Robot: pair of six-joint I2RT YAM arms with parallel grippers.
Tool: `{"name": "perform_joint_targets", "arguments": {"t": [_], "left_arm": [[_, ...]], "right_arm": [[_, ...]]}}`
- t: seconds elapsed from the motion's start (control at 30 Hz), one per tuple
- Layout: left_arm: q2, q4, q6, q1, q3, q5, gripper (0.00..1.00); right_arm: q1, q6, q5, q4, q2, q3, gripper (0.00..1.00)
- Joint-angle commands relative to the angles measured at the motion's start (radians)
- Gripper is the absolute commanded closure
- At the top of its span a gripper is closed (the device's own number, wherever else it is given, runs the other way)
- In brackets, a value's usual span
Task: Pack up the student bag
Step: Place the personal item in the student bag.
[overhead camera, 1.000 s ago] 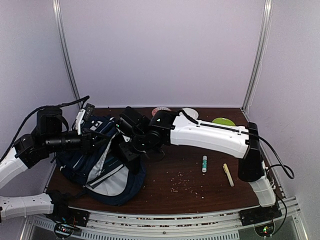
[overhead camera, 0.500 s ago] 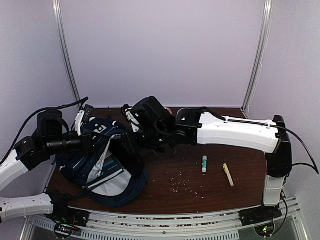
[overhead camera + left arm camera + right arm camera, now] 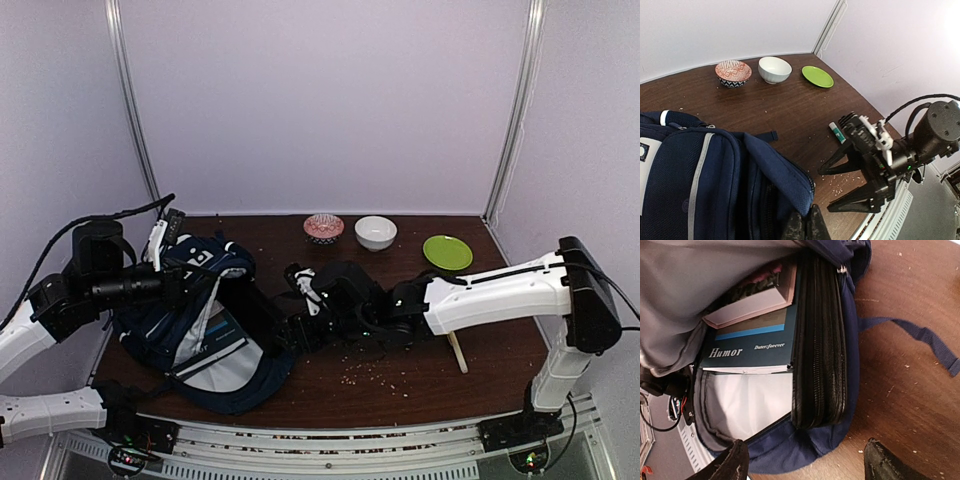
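Note:
The student bag (image 3: 195, 335), a navy backpack with a grey lining, lies at the left with its mouth facing right. My left gripper (image 3: 802, 226) is shut on the bag's top fabric edge (image 3: 790, 185) and holds the mouth up. Inside the bag (image 3: 805, 455) stand a black zip case (image 3: 820, 340), a dark "Humor" book (image 3: 747, 347) and a second book (image 3: 752, 302). My right gripper (image 3: 805, 462) is open, low over the table just outside the mouth, and holds nothing. It also shows in the top view as the right gripper (image 3: 285, 335) and in the left wrist view as the right gripper (image 3: 826, 190).
A patterned bowl (image 3: 323, 228), a white bowl (image 3: 375, 232) and a green plate (image 3: 447, 252) line the back edge. A glue stick (image 3: 836, 133) and a yellow stick (image 3: 458, 352) lie by my right arm. Crumbs dot the table. A loose bag strap (image 3: 920, 337) trails on the wood.
My right gripper has opened and drawn back out of the bag's mouth, its arm dropping low over the table. The black case stays inside. My left gripper keeps its hold.

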Motion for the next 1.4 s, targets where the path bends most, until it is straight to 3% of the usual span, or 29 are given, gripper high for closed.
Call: {"name": "perform_joint_targets", "arguments": {"t": [0.0,0.17,0.33,0.67,0.8,1.03,1.37], "left_arm": [[-0.026,0.211,0.011,-0.006,0.037,0.047,1.0],[-0.035,0.197,0.014,-0.006,0.045,0.053,1.0],[-0.043,0.184,0.012,-0.006,0.048,0.049,1.0],[-0.032,0.199,-0.015,-0.006,0.048,0.104,1.0],[-0.008,0.237,-0.036,-0.009,0.038,0.181,1.0],[0.038,0.233,-0.026,-0.051,0.068,0.291,1.0],[0.045,0.26,-0.034,-0.083,0.051,0.308,1.0]], "right_arm": [[-0.018,0.085,0.0,0.118,0.076,0.037,0.21],[-0.024,0.112,-0.021,0.19,0.118,0.034,0.21],[-0.027,0.097,-0.064,0.117,0.196,0.137,0.26],[-0.026,0.023,-0.021,0.018,0.257,0.268,0.7],[-0.025,-0.017,0.054,0.009,0.24,0.324,0.8],[-0.026,-0.049,0.092,0.018,0.301,0.48,0.82],[-0.042,0.034,0.031,0.089,0.455,0.642,0.8]]}}
